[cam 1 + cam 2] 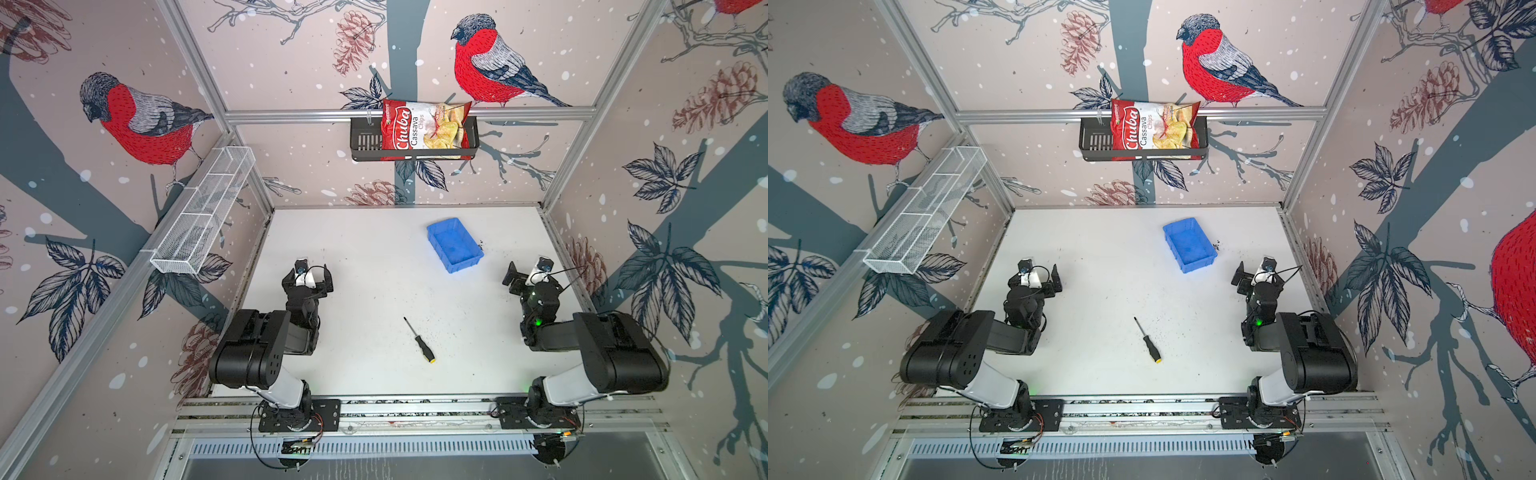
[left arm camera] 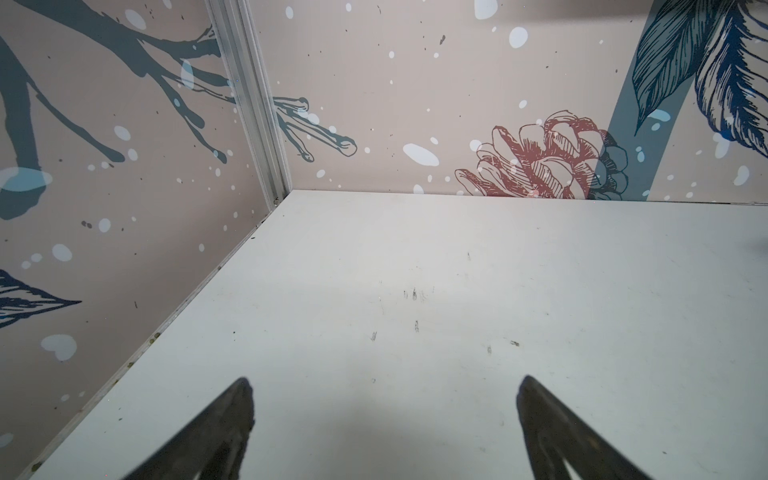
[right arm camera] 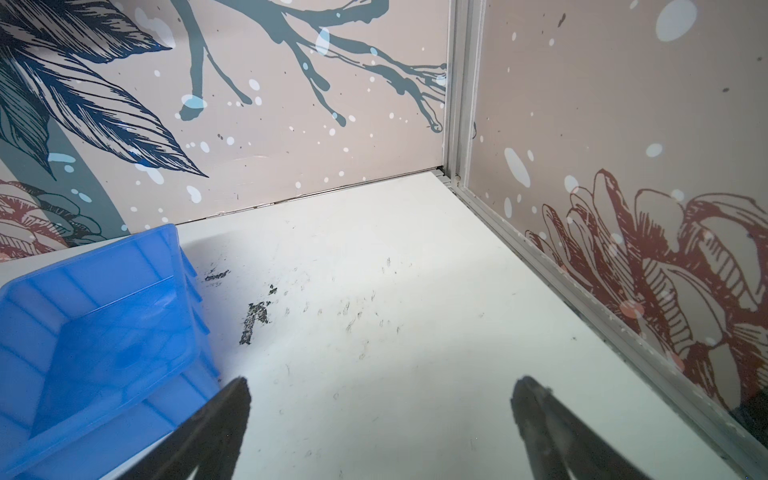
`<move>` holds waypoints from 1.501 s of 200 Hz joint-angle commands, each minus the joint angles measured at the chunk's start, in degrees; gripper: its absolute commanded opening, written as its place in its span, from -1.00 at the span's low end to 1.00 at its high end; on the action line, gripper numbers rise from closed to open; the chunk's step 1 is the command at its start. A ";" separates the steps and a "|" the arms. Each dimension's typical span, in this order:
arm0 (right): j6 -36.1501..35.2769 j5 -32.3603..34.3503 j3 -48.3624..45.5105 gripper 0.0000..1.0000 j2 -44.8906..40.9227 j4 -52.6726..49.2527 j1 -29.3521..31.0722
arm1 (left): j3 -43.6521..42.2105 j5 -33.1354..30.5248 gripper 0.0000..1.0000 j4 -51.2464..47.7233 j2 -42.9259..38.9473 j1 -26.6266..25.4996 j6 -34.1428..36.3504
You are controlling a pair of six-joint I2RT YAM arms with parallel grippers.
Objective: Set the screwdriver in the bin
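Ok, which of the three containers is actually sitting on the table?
The blue bin; the white wire basket and the black rack are both mounted higher up.

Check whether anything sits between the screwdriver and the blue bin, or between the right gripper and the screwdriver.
Nothing visible does. The screwdriver lies alone on the table, with only bare surface between it and the bin, and between it and the open right gripper.

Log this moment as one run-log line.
stage: not started | screwdriver: lying on table, untouched | bin: upright, empty | left gripper: open, empty | right gripper: open, empty, near bin
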 commanded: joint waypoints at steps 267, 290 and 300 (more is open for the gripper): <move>10.30 18.35 23.61 1.00 -7.02 -58.91 52.85 | 23.96 32.08 0.96 -67.81 -29.53 -9.15 17.47; 14.52 16.94 24.68 1.00 -7.72 -65.63 57.30 | 23.55 33.78 0.96 -72.04 -32.67 -9.12 22.29; 16.27 15.63 25.05 0.99 -8.39 -68.26 58.82 | 22.79 34.58 0.96 -72.45 -33.83 -9.09 25.03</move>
